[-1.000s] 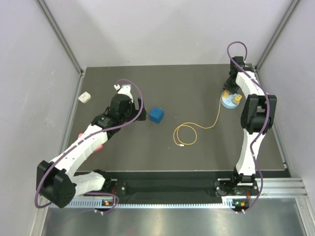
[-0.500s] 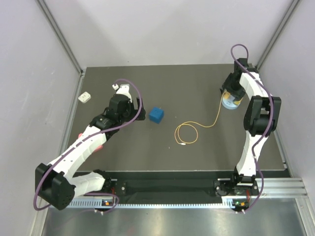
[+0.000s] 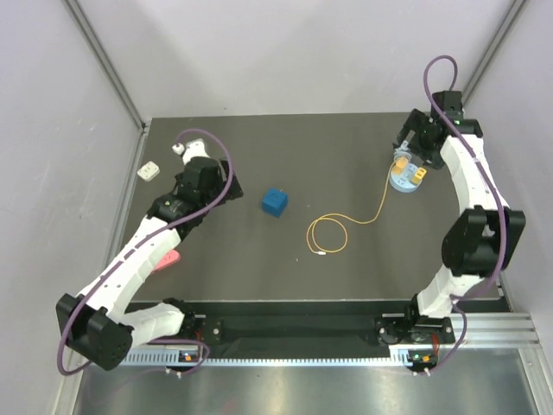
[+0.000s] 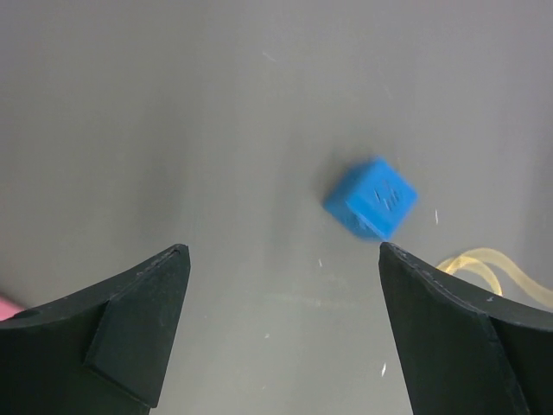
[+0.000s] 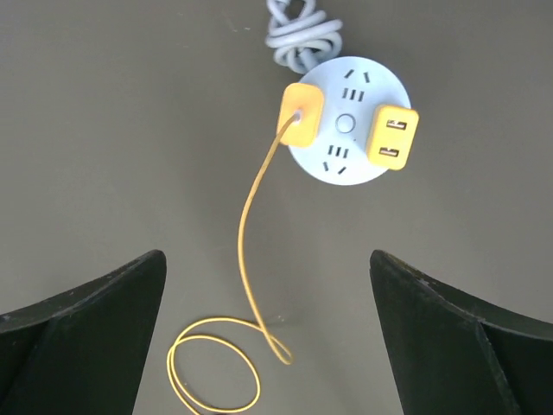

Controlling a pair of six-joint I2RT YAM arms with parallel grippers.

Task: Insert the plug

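Plug: the yellow plug (image 5: 300,115) sits on the face of the round pale-blue socket hub (image 5: 346,125), at the hub's 9 o'clock edge in the right wrist view. Whether its pins are fully seated cannot be told.
Cable: a thin yellow cable (image 5: 244,225) leaves the plug toward 6 o'clock and ends in a loose loop on the table (image 3: 285,138).
Second block: a cable-less yellow block (image 5: 392,137) sits on the same hub at its 3 o'clock edge, apart from the plug.
Hub cord: a grey cord (image 5: 302,26) is bunched at the hub's 12 o'clock side.
Right gripper: the right gripper (image 5: 266,255) hangs above the hub, jaws spread wide and holding nothing.
Left gripper: the left gripper (image 4: 283,251) is also spread wide and empty, over bare table.
Cube: a blue cube (image 4: 371,197) lies at 1 o'clock from the gap between the left fingers, clear of both.
Table edge: in the top view, a small white object (image 3: 149,171) lies at the table's 9 o'clock edge and a pink object (image 3: 168,258) lies beside the left arm.
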